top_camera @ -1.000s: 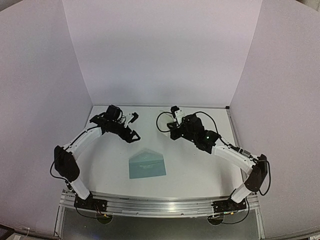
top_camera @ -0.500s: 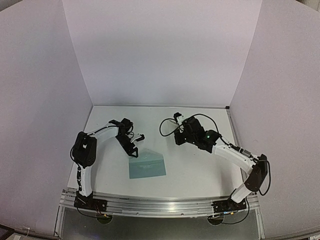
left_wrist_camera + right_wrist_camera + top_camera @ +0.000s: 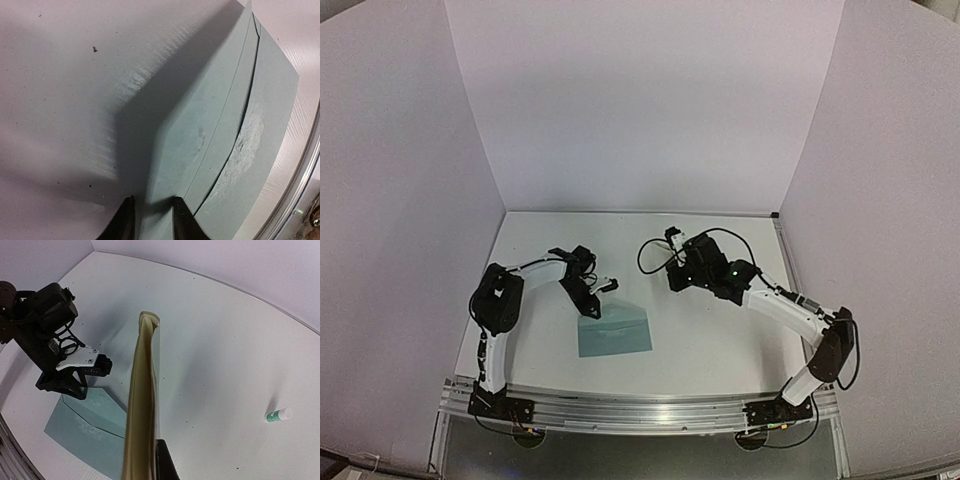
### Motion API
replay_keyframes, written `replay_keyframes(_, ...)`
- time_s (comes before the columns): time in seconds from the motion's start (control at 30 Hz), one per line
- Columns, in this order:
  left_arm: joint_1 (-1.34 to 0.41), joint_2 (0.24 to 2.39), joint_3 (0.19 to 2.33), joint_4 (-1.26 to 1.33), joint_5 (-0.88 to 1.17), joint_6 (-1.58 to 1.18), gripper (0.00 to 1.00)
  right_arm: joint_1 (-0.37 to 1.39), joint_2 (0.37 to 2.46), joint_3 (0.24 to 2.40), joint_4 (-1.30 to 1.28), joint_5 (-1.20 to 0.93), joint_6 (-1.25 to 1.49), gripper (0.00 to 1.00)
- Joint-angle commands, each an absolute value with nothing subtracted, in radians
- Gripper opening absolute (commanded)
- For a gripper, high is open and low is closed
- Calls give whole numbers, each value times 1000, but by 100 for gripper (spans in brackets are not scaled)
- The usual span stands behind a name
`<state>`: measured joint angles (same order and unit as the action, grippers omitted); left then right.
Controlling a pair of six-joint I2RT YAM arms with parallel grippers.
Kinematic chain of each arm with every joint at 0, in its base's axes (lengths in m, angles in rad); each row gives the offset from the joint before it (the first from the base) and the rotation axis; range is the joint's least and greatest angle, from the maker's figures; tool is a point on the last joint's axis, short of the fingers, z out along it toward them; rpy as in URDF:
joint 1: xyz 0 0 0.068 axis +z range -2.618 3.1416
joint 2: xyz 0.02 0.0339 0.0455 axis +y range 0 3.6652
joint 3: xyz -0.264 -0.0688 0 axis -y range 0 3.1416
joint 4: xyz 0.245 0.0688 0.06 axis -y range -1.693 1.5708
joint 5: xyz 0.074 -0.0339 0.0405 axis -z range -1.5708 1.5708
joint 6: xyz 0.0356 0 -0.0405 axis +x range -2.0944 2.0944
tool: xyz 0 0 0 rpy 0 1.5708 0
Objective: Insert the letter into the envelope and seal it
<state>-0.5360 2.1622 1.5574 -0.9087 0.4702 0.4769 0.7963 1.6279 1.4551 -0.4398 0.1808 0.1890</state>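
Note:
The teal envelope (image 3: 614, 331) lies flat near the table's front, its triangular flap (image 3: 185, 145) raised a little at the far side. My left gripper (image 3: 152, 215) is down at the flap's left edge, jaws narrowed onto it with the edge between the fingertips. In the top view that left gripper (image 3: 592, 303) sits at the envelope's upper left corner. My right gripper (image 3: 152, 465) is shut on the cream letter (image 3: 143, 390), which shows edge-on and bowed, standing upright above the table to the right of the envelope (image 3: 90, 425). From above, the right gripper (image 3: 673, 262) hovers behind the envelope.
A small white glue stick (image 3: 278, 414) with a green label lies on the table to the right. White walls (image 3: 640, 100) close the back and both sides. A metal rail (image 3: 640, 410) runs along the near edge by the arm bases.
My left arm swung in from the far left and came down on the envelope's flap, its jaws narrowing from wide apart. The right arm with the letter barely shifted.

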Motion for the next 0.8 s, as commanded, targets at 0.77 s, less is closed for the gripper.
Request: replay_keyframes(0.77, -593, 1777, 1937, -1378, 623, 552, 0, 994, 1572, 1634, -401, -177, -643, 0)
